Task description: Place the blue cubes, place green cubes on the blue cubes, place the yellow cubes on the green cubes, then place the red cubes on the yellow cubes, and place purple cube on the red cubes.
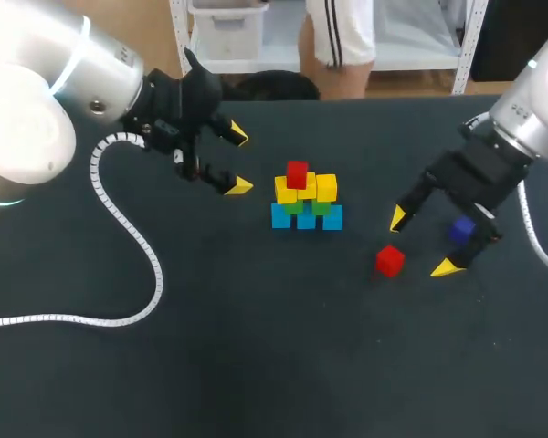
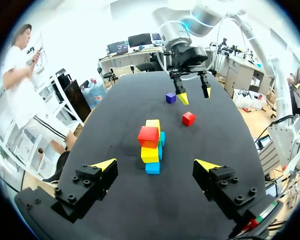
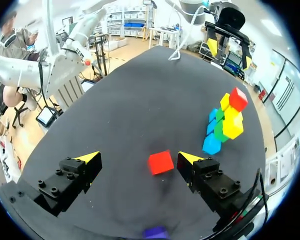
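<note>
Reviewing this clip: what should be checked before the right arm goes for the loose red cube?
1. Jaws of right gripper open: ok.
2. Loose red cube alone on the table, ahead of that gripper: ok.
3. Purple cube apart from it: ok.
4. Left gripper clear of the stack: ok.
5. Stack upright, top red cube seated: ok.
6. Bare yellow cube beside it: ok.

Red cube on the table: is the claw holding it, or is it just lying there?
Just lying there. The red cube rests on the table; the right gripper is open, its fingers not clamped on it.
</note>
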You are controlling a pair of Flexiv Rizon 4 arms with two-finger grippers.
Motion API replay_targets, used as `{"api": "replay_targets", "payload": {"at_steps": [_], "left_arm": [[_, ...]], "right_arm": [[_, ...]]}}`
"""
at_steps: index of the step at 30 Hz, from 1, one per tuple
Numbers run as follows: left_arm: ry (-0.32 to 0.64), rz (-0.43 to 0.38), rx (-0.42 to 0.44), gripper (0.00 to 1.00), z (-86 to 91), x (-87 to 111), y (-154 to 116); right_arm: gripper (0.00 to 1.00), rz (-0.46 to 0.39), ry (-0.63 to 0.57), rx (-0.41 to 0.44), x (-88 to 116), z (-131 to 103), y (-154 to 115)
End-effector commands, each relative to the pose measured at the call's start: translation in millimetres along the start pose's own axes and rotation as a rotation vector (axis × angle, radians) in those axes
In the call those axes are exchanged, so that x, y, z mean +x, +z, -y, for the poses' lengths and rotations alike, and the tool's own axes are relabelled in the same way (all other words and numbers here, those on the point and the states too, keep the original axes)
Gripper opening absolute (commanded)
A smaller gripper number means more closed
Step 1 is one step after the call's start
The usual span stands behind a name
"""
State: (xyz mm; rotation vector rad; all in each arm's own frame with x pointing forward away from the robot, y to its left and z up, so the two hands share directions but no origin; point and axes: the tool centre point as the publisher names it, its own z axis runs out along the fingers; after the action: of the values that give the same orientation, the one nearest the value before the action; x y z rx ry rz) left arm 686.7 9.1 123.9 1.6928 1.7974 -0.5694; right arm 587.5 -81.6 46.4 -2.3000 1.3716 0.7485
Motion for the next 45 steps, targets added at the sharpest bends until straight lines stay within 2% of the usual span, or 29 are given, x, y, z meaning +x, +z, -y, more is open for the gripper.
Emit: {"api": "replay_targets", "payload": {"at_steps": [1, 18, 43, 44, 45], "left_arm": [[0.002, 0.003, 0.002, 1.0, -0.9, 1.0, -0.3], [0.002, 0.003, 0.002, 1.0, -0.9, 1.0, -0.3], [0.002, 0.003, 0.002, 1.0, -0.9, 1.0, -0.3], [0.002, 0.003, 0.002, 1.0, -0.9, 1.0, -0.3], [0.002, 0.003, 0.002, 1.0, -0.9, 1.0, -0.3]], "right_arm": [[1.0, 0.005, 0.0, -0.036, -0.3, 14.9, 6.8], [1.0, 0.0, 0.042, -0.085, 10.9, 17.3, 29.3], [1.0, 0.014, 0.078, -0.07, 26.0, 26.5, 38.2], [0.95, 0.014, 0.078, -0.068, 26.2, 26.9, 38.2], [0.85, 0.013, 0.079, -0.067, 26.5, 27.3, 38.3]]}}
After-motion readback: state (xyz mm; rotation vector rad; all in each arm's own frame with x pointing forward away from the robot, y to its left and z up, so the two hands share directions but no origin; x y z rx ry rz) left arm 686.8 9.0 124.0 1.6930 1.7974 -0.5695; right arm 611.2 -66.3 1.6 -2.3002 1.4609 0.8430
